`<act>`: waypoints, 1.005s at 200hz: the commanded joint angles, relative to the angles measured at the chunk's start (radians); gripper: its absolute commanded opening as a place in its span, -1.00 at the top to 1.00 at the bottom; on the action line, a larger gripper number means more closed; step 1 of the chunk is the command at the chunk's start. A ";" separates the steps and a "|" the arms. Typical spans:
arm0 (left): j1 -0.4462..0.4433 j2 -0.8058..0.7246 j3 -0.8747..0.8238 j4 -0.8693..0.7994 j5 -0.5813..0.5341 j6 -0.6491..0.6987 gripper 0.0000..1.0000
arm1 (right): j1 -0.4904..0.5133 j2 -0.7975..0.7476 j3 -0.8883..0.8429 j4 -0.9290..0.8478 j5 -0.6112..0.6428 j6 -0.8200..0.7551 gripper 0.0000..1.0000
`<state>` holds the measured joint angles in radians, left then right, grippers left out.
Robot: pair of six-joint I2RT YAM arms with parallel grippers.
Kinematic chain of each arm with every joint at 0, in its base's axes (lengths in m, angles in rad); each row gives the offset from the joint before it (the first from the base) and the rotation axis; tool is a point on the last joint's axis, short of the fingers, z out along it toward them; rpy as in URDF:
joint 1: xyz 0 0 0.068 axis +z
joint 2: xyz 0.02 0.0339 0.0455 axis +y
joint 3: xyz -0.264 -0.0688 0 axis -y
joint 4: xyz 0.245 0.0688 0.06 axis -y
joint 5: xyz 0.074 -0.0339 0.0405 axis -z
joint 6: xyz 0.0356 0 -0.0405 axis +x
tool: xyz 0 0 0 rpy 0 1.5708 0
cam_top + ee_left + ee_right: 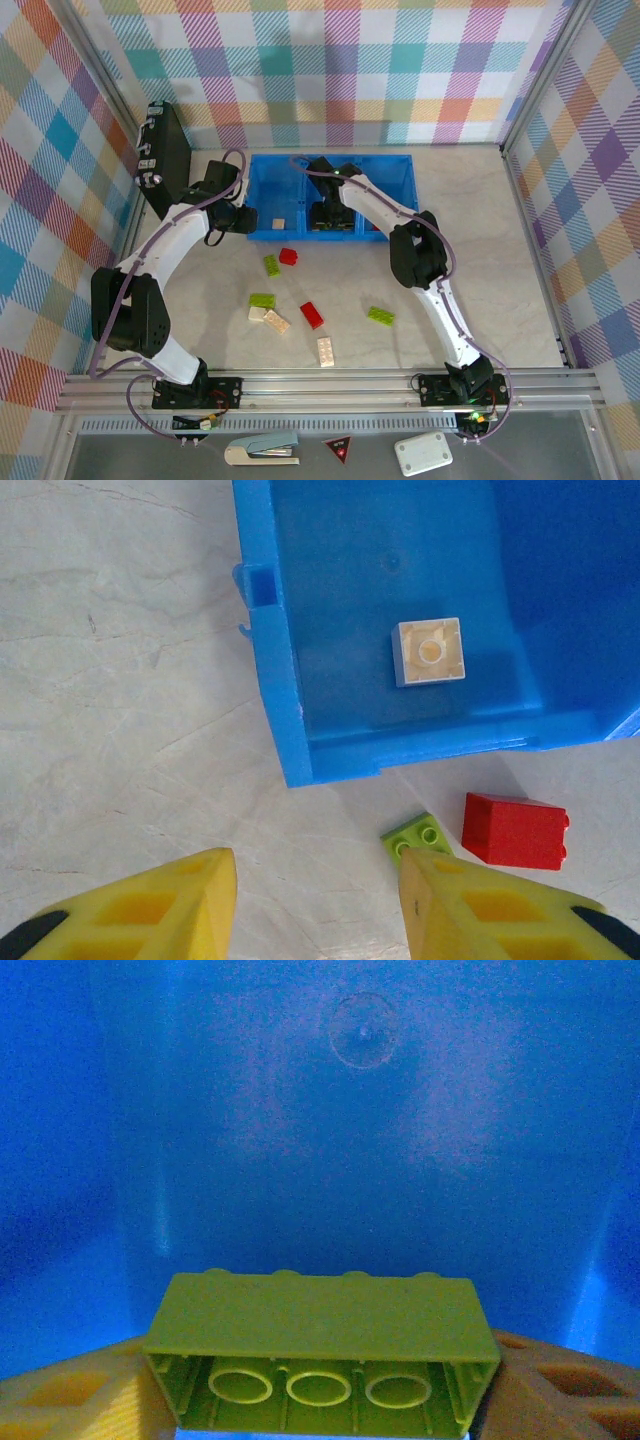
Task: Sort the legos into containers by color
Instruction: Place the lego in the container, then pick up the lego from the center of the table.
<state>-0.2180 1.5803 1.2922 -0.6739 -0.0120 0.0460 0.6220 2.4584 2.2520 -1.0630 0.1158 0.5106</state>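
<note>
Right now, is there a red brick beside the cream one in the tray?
No, the cream brick lies alone in its tray compartment.

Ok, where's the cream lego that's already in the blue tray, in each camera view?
Top external: cream lego in the left compartment of the blue tray, by the front wall.
Left wrist: upper centre-right, underside up on the tray floor.
Right wrist: looks into the middle compartment next door, a lime green lego in the foreground.
Shared landmark: the blue tray.
</note>
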 commanded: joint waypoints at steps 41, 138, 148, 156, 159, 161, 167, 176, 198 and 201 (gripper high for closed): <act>0.012 -0.025 -0.013 0.010 0.003 0.009 0.07 | -0.001 -0.058 0.073 -0.073 0.000 -0.011 -0.49; 0.012 -0.027 -0.019 0.013 -0.011 0.011 0.07 | 0.026 -0.174 0.075 -0.104 -0.002 -0.015 -0.49; 0.012 -0.028 -0.018 0.012 -0.014 0.011 0.07 | 0.032 -0.183 0.071 -0.107 0.000 -0.014 -0.48; 0.012 -0.029 -0.018 0.014 -0.013 0.012 0.07 | 0.036 -0.191 0.066 -0.108 0.003 -0.013 -0.48; 0.012 -0.028 -0.018 0.014 -0.014 0.012 0.07 | 0.038 -0.194 0.064 -0.109 0.004 -0.012 -0.48; 0.012 -0.029 -0.018 0.013 -0.014 0.012 0.07 | 0.039 -0.196 0.061 -0.107 0.006 -0.011 -0.48; 0.012 -0.029 -0.018 0.014 -0.014 0.013 0.07 | 0.043 -0.203 0.053 -0.105 0.007 -0.009 -0.48; 0.012 -0.030 -0.018 0.014 -0.016 0.013 0.07 | 0.047 -0.214 0.040 -0.099 0.009 -0.007 -0.48; 0.012 -0.032 -0.019 0.015 -0.016 0.012 0.07 | 0.061 -0.235 0.015 -0.092 0.011 0.003 -0.48; 0.012 -0.032 -0.018 0.015 -0.016 0.013 0.07 | 0.063 -0.237 0.014 -0.092 0.011 0.003 -0.47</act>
<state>-0.2180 1.5799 1.2842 -0.6731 -0.0170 0.0463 0.6678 2.2837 2.2894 -1.1381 0.1165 0.5083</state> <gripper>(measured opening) 0.465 0.740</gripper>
